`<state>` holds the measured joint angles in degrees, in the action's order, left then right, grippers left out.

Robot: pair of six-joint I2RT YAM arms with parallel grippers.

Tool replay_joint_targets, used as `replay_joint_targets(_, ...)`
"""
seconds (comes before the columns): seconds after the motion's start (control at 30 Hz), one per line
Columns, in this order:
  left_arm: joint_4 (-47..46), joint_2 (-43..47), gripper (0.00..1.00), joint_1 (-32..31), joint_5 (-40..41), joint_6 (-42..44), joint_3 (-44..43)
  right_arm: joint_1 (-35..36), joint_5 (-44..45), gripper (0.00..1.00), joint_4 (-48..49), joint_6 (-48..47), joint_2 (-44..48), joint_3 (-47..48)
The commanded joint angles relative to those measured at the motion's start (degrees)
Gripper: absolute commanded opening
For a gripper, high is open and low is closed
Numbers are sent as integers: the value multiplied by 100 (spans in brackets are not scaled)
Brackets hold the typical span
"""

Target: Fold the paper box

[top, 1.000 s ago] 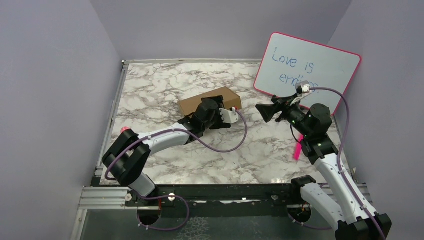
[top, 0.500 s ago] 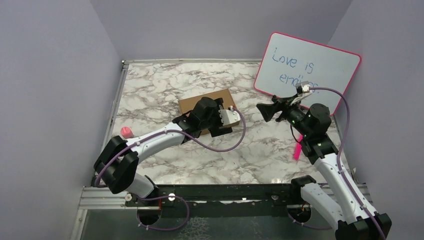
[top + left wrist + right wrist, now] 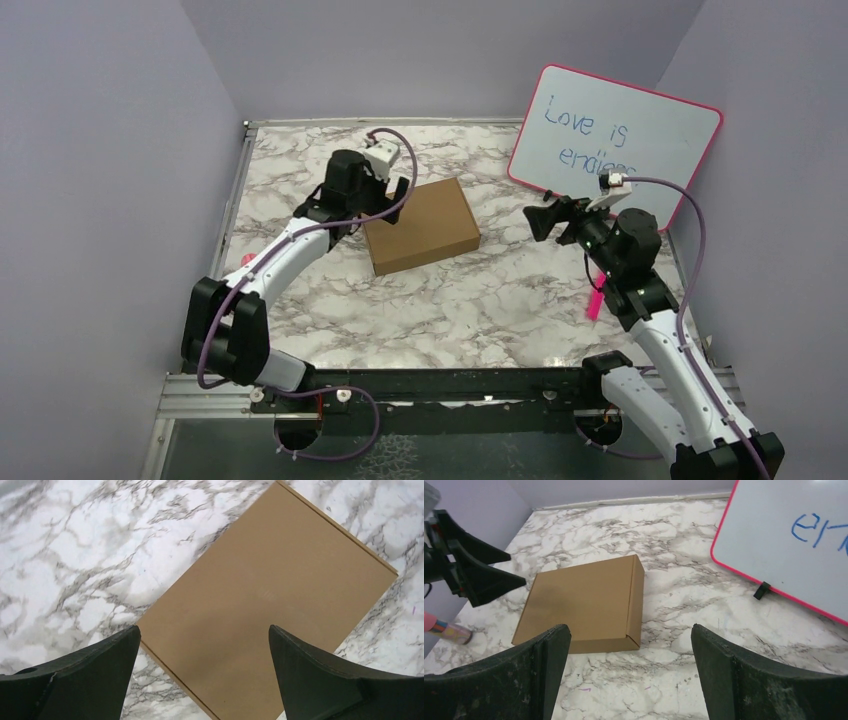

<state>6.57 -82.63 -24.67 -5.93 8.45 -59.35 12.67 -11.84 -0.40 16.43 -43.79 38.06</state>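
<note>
Evidently light and stiff, the paper box (image 3: 420,225) is best taken by an edge; left gripper (image 3: 205,634) and right gripper (image 3: 630,630) are spread, empty.

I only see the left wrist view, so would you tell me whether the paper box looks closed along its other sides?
Observer: In the right wrist view the paper box lies flat as a shallow closed box, its lid flush with the two side walls that show.
Operator: Thank you. Where is the right gripper?
Observer: The right gripper hangs open to the right of the box, apart from it.
Operator: Is anything else nearby?
Observer: A pink-rimmed whiteboard with blue writing stands propped at the far right.
</note>
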Motion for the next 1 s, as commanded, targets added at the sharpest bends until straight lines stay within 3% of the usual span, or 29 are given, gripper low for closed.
replay_joint_targets(0.0,-15,377,99,742,-370,-1516,-17,-12,709,97,-503,-58,171,235)
replay_joint_targets(0.13,-156,1142,99,1493,-543,-2091,356,-18,1141,100,-823,31,230,308)
replay_joint_targets(0.23,-154,1960,99,1806,-202,-2195,606,-17,1522,100,-1052,52,350,336)
replay_joint_targets(0.47,-17,3874,99,1834,1356,-1963,993,-19,2990,100,-1301,143,940,394)
replay_joint_targets(0.7,-1328,5705,99,1834,1632,-1651,2345,-19,3911,100,-1021,-194,1739,40)
replay_joint_targets(0.97,-2365,6689,99,1866,1964,-2057,3345,-17,4006,100,-960,-419,1885,-170)
